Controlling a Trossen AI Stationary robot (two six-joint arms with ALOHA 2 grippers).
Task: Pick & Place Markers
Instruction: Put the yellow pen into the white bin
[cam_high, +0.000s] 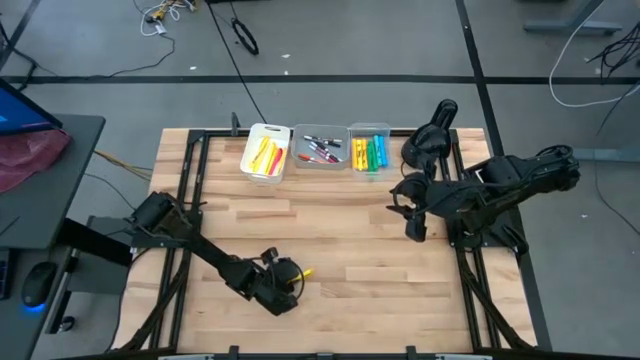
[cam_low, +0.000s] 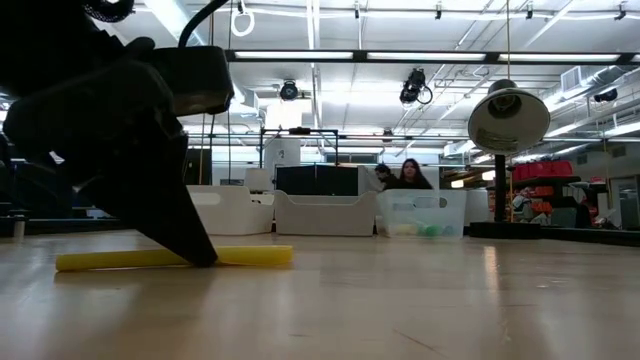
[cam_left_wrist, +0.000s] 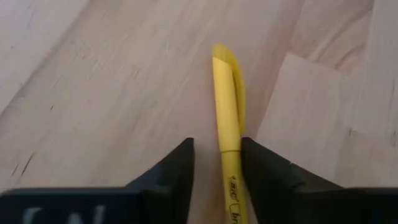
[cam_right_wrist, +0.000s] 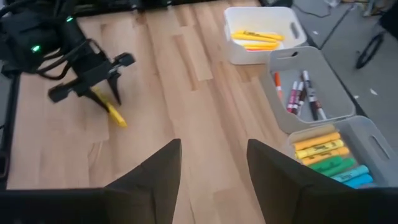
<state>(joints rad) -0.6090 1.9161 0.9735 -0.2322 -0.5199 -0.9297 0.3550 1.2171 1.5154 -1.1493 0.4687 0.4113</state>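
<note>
A yellow marker lies flat on the wooden table near its front, left of the middle. My left gripper is down over the marker's near half, open, with one finger on each side of it. A gap shows beside one finger, and the other finger stands right at the marker's edge. In the low view a dark fingertip reaches down to the table in front of the marker. My right gripper hangs open and empty above the table's right part. My left gripper comes at the marker slanting down from the table's left side, its fingers lying along the marker's two long sides. One finger stands clear of it. Whether the other finger touches the marker's side I cannot tell. The marker lies flat on the table.
Three small bins stand in a row at the far edge: a white one with yellow markers, a clear one with dark and red pens, and another with yellow, green and blue markers. Bare wood lies between them and the arms.
</note>
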